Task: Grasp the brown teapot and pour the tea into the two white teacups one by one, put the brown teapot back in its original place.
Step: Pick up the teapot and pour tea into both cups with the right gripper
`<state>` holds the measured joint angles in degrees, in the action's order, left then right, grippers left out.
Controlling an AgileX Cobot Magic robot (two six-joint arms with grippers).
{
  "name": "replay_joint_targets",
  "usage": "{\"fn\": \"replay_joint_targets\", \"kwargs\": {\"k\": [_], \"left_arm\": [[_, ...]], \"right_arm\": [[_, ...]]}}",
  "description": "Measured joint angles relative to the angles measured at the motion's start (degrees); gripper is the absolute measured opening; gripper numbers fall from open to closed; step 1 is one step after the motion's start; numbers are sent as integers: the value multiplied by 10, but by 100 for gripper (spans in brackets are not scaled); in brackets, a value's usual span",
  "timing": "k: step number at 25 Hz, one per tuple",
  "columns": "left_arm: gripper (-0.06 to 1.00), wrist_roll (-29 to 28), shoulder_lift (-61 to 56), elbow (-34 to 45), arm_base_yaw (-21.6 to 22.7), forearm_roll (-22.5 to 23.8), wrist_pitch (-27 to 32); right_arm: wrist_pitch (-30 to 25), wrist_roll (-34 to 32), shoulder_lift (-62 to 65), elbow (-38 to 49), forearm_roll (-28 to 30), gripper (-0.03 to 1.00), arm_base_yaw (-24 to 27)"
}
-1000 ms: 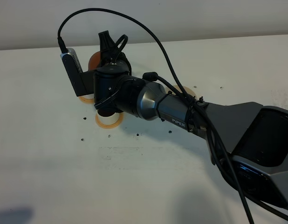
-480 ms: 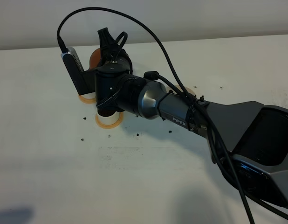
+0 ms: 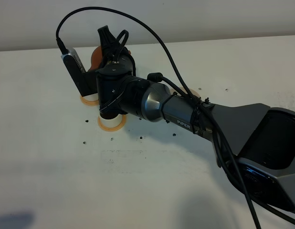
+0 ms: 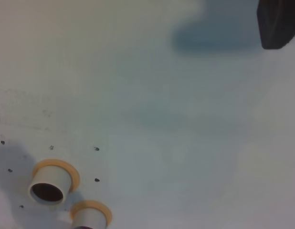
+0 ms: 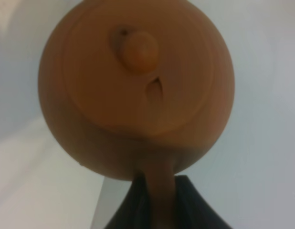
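Note:
My right gripper (image 3: 109, 47) reaches across to the far left and is shut on the straight side handle of the brown teapot (image 3: 95, 56), which it holds in the air. In the right wrist view the teapot (image 5: 135, 86) fills the frame, lid knob up, with its handle between the dark fingers (image 5: 188, 207). The two white teacups (image 4: 49, 186) (image 4: 89, 218) stand on orange-tan coasters. From above, one cup (image 3: 111, 123) shows just below the wrist, and the other shows partly to the left of it. A strip of the cream saucer (image 3: 193, 92) shows behind the arm. The left gripper itself does not show clearly.
The right arm (image 3: 185, 114) and its black cable lie across the table over the cups and saucer. A dark part (image 4: 279, 24) sits at the edge of the left wrist view. Small dark specks dot the white table (image 3: 138, 191).
The right gripper and the teapot have shifted slightly up and back over the cups. The cups have not moved.

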<state>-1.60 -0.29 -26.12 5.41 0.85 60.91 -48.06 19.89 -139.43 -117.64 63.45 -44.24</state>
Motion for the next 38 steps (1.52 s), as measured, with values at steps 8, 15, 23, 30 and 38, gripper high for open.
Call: {"fn": "replay_joint_targets", "kwargs": {"k": [8, 15, 23, 30, 38], "left_arm": [[29, 0, 0, 0, 0, 0, 0], [29, 0, 0, 0, 0, 0, 0], [29, 0, 0, 0, 0, 0, 0], [29, 0, 0, 0, 0, 0, 0], [29, 0, 0, 0, 0, 0, 0]], "right_arm": [[0, 28, 0, 0, 2, 9, 0], [2, 48, 0, 0, 2, 9, 4], [4, 57, 0, 0, 8, 9, 6], [4, 70, 0, 0, 24, 9, 6], [4, 74, 0, 0, 28, 9, 6]]}}
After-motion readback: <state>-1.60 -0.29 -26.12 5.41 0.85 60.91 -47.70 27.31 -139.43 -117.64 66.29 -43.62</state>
